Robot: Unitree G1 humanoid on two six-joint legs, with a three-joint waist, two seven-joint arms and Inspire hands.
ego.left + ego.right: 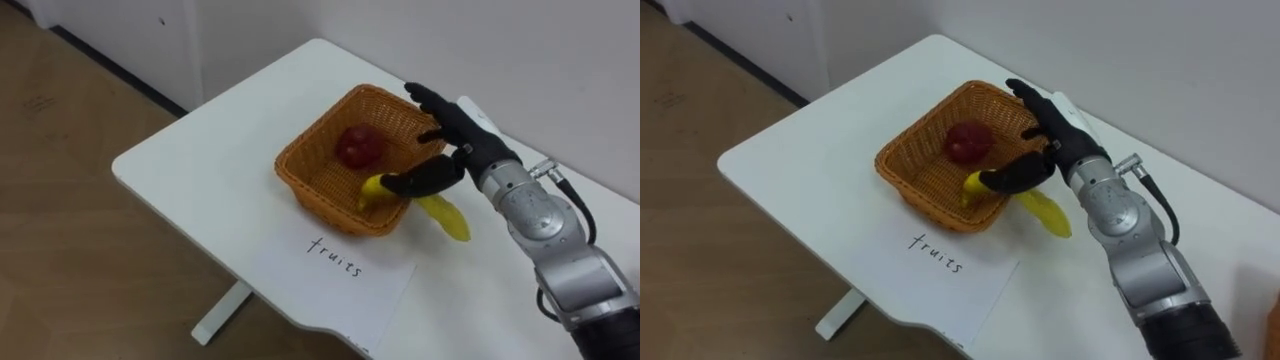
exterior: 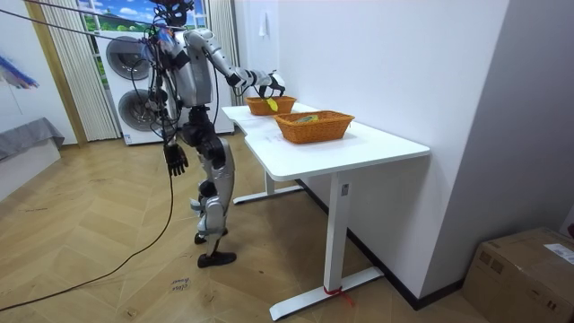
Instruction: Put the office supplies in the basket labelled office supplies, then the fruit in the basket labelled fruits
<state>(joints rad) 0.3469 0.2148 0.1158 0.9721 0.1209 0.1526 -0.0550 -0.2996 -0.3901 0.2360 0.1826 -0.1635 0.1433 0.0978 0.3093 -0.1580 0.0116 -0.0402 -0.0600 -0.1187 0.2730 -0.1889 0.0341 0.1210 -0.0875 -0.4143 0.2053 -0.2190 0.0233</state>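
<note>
Currently, at the near edge of the white rectangular table (image 1: 190,150), a white paper sheet (image 1: 340,275) carrying a handwritten label is lying just in front of the woven orange-brown wicker basket (image 1: 310,165), evidently marking what belongs there. A yellow banana (image 1: 450,220) is straddling the basket's near right rim, one end inside and the other hanging outside over the table. The right hand (image 1: 455,130) is reaching over that rim with its fingers stretched out above the basket and its thumb lying across the banana, apparently tipping the fruit inward. The banana is judged not yet fully deposited. Farther in, a round red apple (image 1: 360,145) is resting on the basket floor. The left hand (image 2: 177,160) is hanging loose and idle beside the robot's hip.
</note>
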